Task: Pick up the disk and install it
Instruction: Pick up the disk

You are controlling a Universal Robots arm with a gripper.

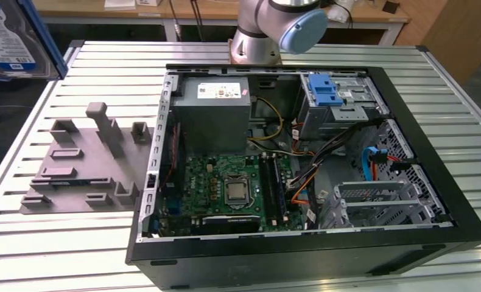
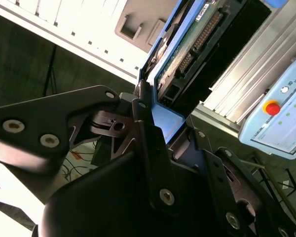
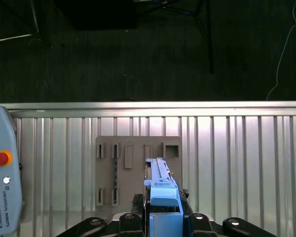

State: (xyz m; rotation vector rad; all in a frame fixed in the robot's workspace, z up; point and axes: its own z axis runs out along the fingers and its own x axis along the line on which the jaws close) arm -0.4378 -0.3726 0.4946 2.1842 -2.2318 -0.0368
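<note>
Hand (image 3: 164,219) is pinching the disk (image 3: 160,185). In the first wrist view a black finger (image 3: 130,219) sits on either side of the disk's blue rail. The disk is on edge, clear of the bench (image 3: 237,148), with the grey slotted fixture (image 3: 133,148) below it.

The second wrist view shows the same grip. The disk (image 2: 187,44) has its green circuit-board side showing and blue rails along its edges. A teach pendant (image 2: 276,113) lies on the bench beside it.

In the exterior view the disk (image 1: 9,36) is at the top corner on the exterior view's left, up in the air, label side showing. It is well apart from the open computer case (image 1: 305,261).

In the case, the drive cage (image 1: 338,106) with its blue latch (image 1: 326,91) sits at the far corner on the exterior view's right. The power supply (image 1: 212,112) is beside it and the motherboard (image 1: 232,185) is nearer the camera. The arm's base (image 1: 269,27) is behind the case.
</note>
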